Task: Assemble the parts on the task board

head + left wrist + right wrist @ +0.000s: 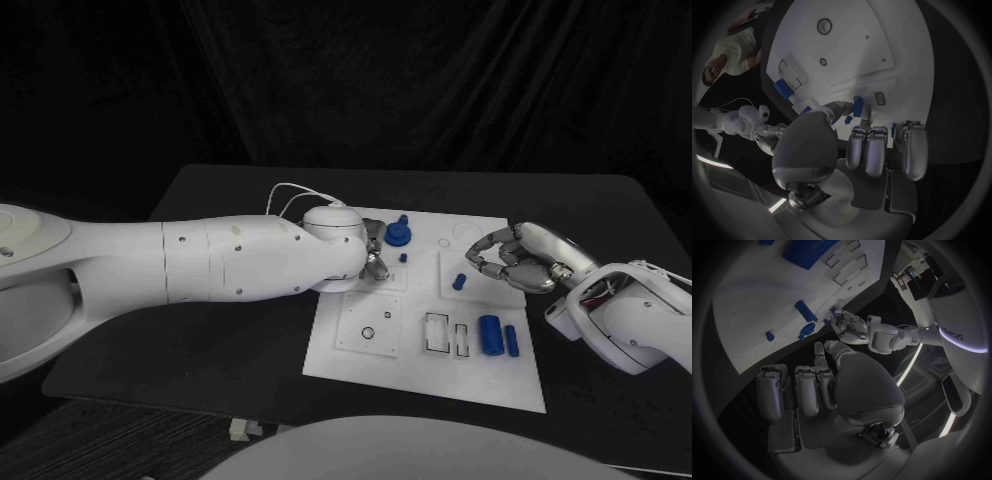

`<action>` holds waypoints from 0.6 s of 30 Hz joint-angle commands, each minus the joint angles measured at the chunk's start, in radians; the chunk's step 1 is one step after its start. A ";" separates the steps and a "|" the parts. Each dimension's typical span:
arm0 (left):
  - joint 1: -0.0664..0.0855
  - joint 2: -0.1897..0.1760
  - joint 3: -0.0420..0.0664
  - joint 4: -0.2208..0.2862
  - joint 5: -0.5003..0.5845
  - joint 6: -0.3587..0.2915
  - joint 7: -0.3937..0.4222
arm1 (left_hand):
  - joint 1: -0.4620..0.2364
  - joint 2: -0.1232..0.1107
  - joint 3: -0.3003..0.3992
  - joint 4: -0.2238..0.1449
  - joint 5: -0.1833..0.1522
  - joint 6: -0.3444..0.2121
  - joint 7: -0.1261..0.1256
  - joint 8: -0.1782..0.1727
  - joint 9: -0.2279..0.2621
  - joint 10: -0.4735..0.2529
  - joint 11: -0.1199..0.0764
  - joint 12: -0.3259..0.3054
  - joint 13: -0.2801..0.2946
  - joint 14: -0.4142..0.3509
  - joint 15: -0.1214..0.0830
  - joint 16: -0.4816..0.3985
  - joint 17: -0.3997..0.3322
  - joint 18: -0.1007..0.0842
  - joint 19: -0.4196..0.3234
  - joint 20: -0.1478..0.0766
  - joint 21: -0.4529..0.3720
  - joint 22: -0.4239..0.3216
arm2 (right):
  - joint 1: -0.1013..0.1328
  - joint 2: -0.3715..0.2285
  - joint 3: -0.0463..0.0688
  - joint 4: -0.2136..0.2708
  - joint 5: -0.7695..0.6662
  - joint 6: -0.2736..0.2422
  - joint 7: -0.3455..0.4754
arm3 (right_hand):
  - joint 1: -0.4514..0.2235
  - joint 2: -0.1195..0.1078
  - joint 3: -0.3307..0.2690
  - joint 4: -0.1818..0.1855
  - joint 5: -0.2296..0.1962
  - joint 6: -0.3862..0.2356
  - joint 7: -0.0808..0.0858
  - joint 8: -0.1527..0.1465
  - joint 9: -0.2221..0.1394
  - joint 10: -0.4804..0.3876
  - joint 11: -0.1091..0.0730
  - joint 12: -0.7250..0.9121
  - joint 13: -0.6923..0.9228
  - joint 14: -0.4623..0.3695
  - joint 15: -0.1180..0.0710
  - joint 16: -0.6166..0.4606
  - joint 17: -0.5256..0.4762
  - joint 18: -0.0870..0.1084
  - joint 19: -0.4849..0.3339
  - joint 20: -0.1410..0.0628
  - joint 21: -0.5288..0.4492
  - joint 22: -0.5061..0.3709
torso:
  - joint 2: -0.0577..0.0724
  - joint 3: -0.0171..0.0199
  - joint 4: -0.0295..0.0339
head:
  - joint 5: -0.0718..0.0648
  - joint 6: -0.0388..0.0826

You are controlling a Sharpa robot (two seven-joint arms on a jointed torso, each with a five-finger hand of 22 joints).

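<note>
Left robot hand (pixel 372 256) pinches a small blue part (pixel 857 107) over the task board (pixel 433 375); right robot hand (pixel 508 259), curled empty, waits beside. You should align it squarely before pressing.

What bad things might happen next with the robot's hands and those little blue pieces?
1. The left hand hangs close to the round blue part lying on the task board; a careless move might shift it.
2. The right hand hovers well above a small blue part and might nudge it if lowered.
3. Two blue cylinders lie loose near the slots and might roll.
</note>
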 commanded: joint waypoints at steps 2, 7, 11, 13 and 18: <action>-0.011 0.005 -0.002 -0.005 -0.019 -0.014 0.012 | -0.002 0.010 0.108 -0.103 -0.005 0.046 -0.049 0.003 0.010 0.106 -0.007 0.004 0.263 0.106 -0.006 0.003 0.263 -0.008 0.042 -0.005 -0.004 0.214 | -0.003 -0.003 0.000 0.004 0.000 0.001 -0.017 | 0.011 0.000 0.005 0.000 0.006 0.001 0.004 -0.002 0.000 0.104 0.008 0.003 0.263 0.104 0.006 0.003 0.263 -0.013 0.099 0.008 -0.005 0.259 | 0.000 -0.0002 0.0008 | -0.003 0.000; -0.015 0.006 -0.002 -0.007 -0.019 -0.018 0.015 | -0.003 0.011 0.107 -0.104 -0.007 0.046 -0.050 0.003 0.010 0.106 -0.007 0.004 0.263 0.106 -0.006 0.003 0.263 -0.008 0.042 -0.005 -0.003 0.214 | -0.003 -0.005 0.000 0.005 0.000 0.001 -0.018 | 0.011 0.000 0.005 0.000 0.006 0.001 0.004 -0.002 0.000 0.104 0.008 0.003 0.263 0.104 0.006 0.003 0.263 -0.013 0.099 0.008 -0.005 0.259 | 0.000 -0.0003 0.0005 | -0.003 0.000; -0.017 0.006 -0.002 -0.009 -0.017 -0.012 0.014 | -0.003 0.011 0.107 -0.104 -0.008 0.046 -0.050 0.003 0.010 0.106 -0.008 0.004 0.263 0.106 -0.007 0.003 0.263 -0.008 0.042 -0.005 -0.003 0.214 | -0.003 -0.005 0.000 0.005 0.000 0.002 -0.019 | 0.012 -0.001 0.006 -0.001 0.006 0.001 0.004 -0.002 0.000 0.104 0.009 0.003 0.263 0.104 0.006 0.003 0.263 -0.013 0.099 0.008 -0.005 0.259 | 0.000 -0.0001 0.0007 | -0.002 0.000; -0.017 0.006 -0.002 -0.010 -0.010 -0.009 0.013 | -0.003 0.011 0.107 -0.104 -0.010 0.047 -0.050 0.003 0.010 0.106 -0.008 0.004 0.263 0.106 -0.007 0.003 0.263 -0.008 0.042 -0.005 -0.003 0.214 | -0.003 -0.005 0.000 0.005 0.000 0.002 -0.019 | 0.012 -0.001 0.006 -0.001 0.006 0.001 0.004 -0.002 0.000 0.104 0.009 0.003 0.263 0.104 0.006 0.003 0.263 -0.013 0.099 0.008 -0.005 0.259 | 0.000 -0.0004 0.0002 | -0.001 0.000; -0.018 0.007 -0.002 -0.011 0.015 -0.001 0.013 | -0.004 0.012 0.106 -0.105 -0.012 0.047 -0.050 0.003 0.010 0.106 -0.008 0.004 0.263 0.106 -0.007 0.003 0.263 -0.008 0.042 -0.006 -0.005 0.214 | -0.003 -0.006 0.000 0.005 0.000 0.003 -0.020 | 0.012 -0.001 0.006 -0.001 0.006 0.001 0.004 -0.002 0.000 0.104 0.009 0.003 0.263 0.104 0.006 0.003 0.263 -0.013 0.099 0.008 -0.005 0.259 | 0.000 -0.0005 0.0014 | -0.003 0.000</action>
